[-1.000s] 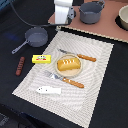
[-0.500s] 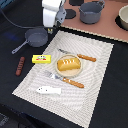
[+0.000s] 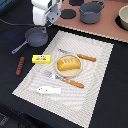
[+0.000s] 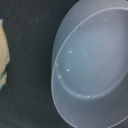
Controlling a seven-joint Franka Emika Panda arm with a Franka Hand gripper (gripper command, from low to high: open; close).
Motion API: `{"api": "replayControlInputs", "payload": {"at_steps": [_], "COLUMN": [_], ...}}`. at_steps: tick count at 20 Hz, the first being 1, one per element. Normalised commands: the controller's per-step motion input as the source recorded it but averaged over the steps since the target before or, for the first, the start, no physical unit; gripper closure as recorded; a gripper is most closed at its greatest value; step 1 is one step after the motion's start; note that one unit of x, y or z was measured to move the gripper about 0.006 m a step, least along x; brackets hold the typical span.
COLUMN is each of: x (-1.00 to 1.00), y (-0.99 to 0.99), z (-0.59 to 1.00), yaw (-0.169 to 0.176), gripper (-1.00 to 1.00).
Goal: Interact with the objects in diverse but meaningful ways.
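My white gripper (image 3: 43, 21) hangs just above the grey long-handled saucepan (image 3: 36, 36) at the exterior view's left. Its fingers are too blurred to read, and only one tip shows at the wrist view's left edge. That view is filled by the empty saucepan (image 4: 90, 65) seen from above. A golden bread loaf (image 3: 68, 63) lies on a plate in the middle of the striped placemat (image 3: 95, 75). An orange-handled knife (image 3: 84, 57) lies beyond the loaf and a fork (image 3: 67, 80) in front of it. The yellow butter block (image 3: 41, 59), white fish (image 3: 48, 90) and red-brown sausage (image 3: 20, 65) lie toward the left.
A second grey pot (image 3: 91, 11) stands on a brown board (image 3: 100, 29) at the back. A pale bowl (image 3: 123, 17) sits at the back right and dark round pieces (image 3: 67, 14) lie near the arm. A pale yellowish fingertip (image 4: 4, 55) shows at the wrist view's edge.
The arm has travelled toward the exterior view's left, from over the mat's far edge to above the saucepan. The objects on the table have not moved.
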Motion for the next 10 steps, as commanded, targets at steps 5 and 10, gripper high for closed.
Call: {"api": "replayControlInputs", "payload": {"at_steps": [5, 10], "x": [-0.22, -0.28], "y": [-0.12, -0.11], "z": [-0.17, -0.29], "yaw": [-0.113, -0.094], "gripper": [-1.0, -1.0]}}
